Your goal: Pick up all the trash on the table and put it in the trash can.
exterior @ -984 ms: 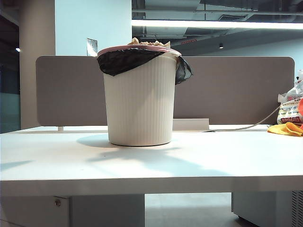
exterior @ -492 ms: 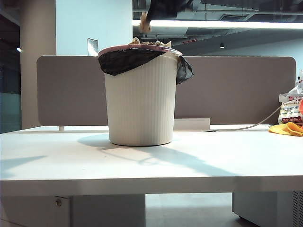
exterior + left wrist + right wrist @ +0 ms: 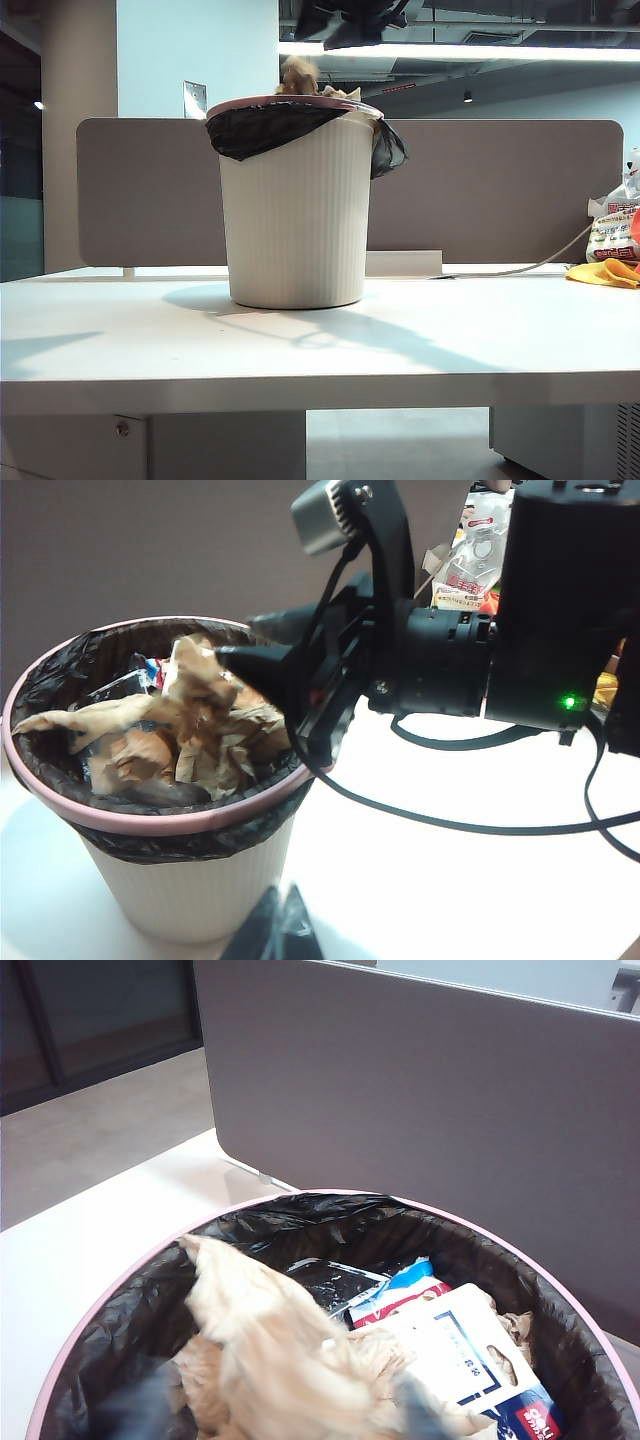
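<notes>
The cream ribbed trash can (image 3: 295, 220) with pink rim and black liner stands on the white table (image 3: 420, 350). My right gripper (image 3: 335, 28) hangs over it at the top of the exterior view. A tan crumpled ball of trash (image 3: 297, 75) is loose just under it, above the rim. In the left wrist view the right gripper (image 3: 245, 640) has its jaws apart beside that ball (image 3: 200, 675). Its own view shows blurred paper (image 3: 270, 1350) between spread fingers (image 3: 135, 1405). More crumpled paper fills the bin (image 3: 150, 822). My left gripper (image 3: 281, 925) is shut and empty, high above the table.
A grey-brown partition panel (image 3: 500, 190) runs behind the table. At the far right lie a printed white bag (image 3: 612, 225), a yellow-orange cloth (image 3: 605, 272) and a grey cable (image 3: 520, 268). Printed packaging (image 3: 470, 1360) lies among the paper in the bin.
The right gripper came down into view over the bin holding a paper ball. Its jaws have since opened and the ball has dropped to just above the rim.
</notes>
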You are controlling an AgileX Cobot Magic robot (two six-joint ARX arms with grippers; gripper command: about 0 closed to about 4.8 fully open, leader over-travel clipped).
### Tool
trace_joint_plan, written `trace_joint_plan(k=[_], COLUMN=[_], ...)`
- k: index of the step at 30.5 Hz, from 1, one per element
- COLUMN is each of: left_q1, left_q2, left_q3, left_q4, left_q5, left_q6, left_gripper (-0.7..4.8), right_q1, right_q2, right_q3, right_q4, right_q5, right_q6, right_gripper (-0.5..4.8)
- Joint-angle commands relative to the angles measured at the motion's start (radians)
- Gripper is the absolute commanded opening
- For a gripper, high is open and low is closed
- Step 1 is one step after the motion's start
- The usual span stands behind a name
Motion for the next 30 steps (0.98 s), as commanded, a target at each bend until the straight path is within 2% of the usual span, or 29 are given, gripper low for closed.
trace_joint_plan(k=[1, 9, 10, 11, 12, 13, 17, 22, 25, 30], left_q1=[0.0, 0.0, 0.0, 0.0, 0.0, 0.0, 0.0, 0.0, 0.0, 0.0], left_q2=[-0.01, -0.084, -0.1, -0.117, -0.14, -0.158, -0.232, -0.328, -0.404, -0.535], left_q3=[0.006, 0.006, 0.006, 0.006, 0.006, 0.006, 0.005, 0.002, -0.024, -0.123], left_q4=[0.0, -0.01, -0.015, -0.023, -0.033, -0.047, -0.164, -0.334, -0.347, -0.356], left_q5=[0.003, -0.001, -0.001, -0.002, -0.003, -0.01, -0.023, -0.027, -0.027, -0.029], left_q6=[0.0, 0.001, 0.001, 0.001, 0.0, 0.0, 0.0, 0.005, 0.021, 0.032], left_gripper=[-0.05, -0.05, -0.05, -0.05, -0.05, -0.05, -0.05, -0.05, -0.05, -0.05], right_q1=[0.001, 0.001, 0.001, 0.001, 0.001, 0.001, 0.002, 0.003, 0.006, 0.059], right_q2=[-0.011, -0.109, -0.134, -0.16, -0.192, -0.216, -0.299, -0.42, -0.506, -0.698], right_q3=[0.007, 0.008, 0.008, 0.008, 0.008, 0.007, 0.007, 0.006, -0.008, -0.121], right_q4=[0.01, -0.081, -0.11, -0.141, -0.179, -0.202, -0.282, -0.46, -0.549, -0.592], right_q5=[-0.002, -0.002, -0.002, -0.002, -0.003, -0.006, -0.01, -0.009, -0.001, 0.137], right_q6=[0.0, -0.004, -0.004, -0.004, -0.004, -0.008, -0.012, -0.031, -0.055, -0.076], right_gripper=[4.79, 4.79, 4.64, 3.62, 1.61, 0.05, -0.09, -0.09, -0.09, -0.09])
